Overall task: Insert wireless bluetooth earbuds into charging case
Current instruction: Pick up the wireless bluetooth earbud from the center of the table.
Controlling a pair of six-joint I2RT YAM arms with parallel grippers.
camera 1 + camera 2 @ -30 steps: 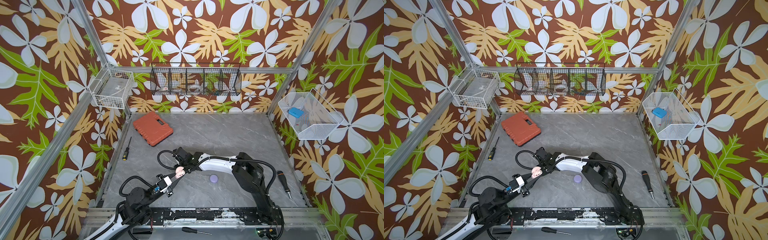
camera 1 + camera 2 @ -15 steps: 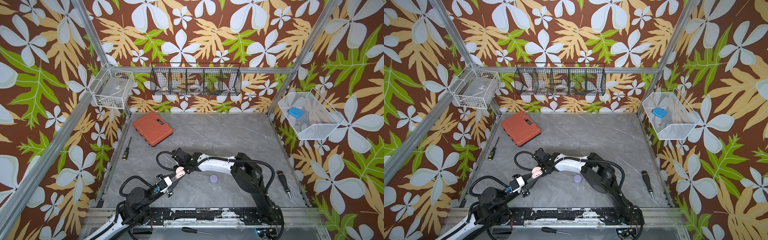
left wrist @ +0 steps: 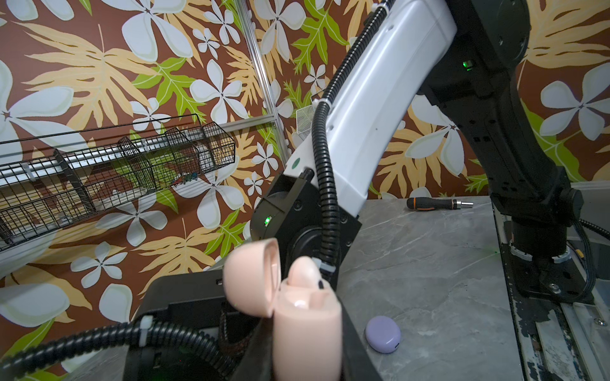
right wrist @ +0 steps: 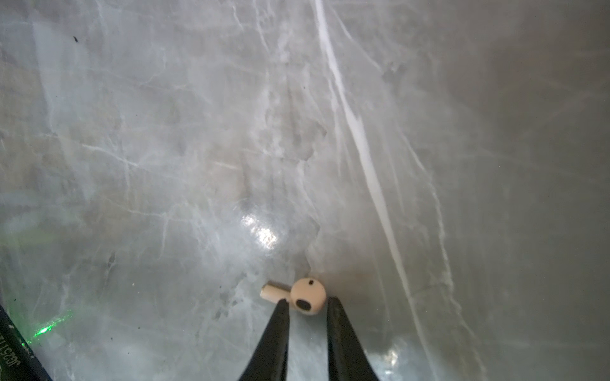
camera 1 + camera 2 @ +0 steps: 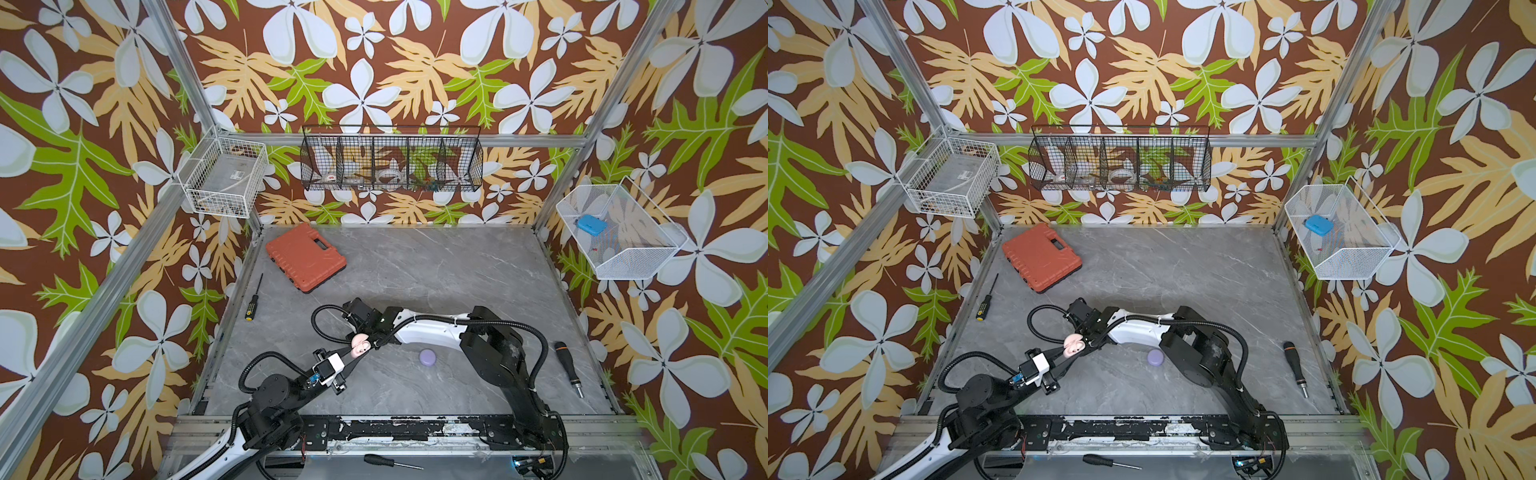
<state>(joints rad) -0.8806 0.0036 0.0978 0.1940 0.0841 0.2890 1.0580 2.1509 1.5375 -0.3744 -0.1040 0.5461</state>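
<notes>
Earbud (image 4: 308, 297) is observed flat on table (image 4: 198, 132), long axis crosswise to right gripper (image 4: 307, 299), stem pointed past one tip, head flanked by narrowly parted jaws, contact indeterminate; case (image 3: 307, 326) is clamped in left gripper (image 5: 353, 358).

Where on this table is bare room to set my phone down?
Widest bare patch: the back right of the table, between the orange toolbox and the right wall. A smaller strip lies between the lavender case and the front rail. Crowded: front middle, where left arm and right arm meet at the pink case.
</notes>
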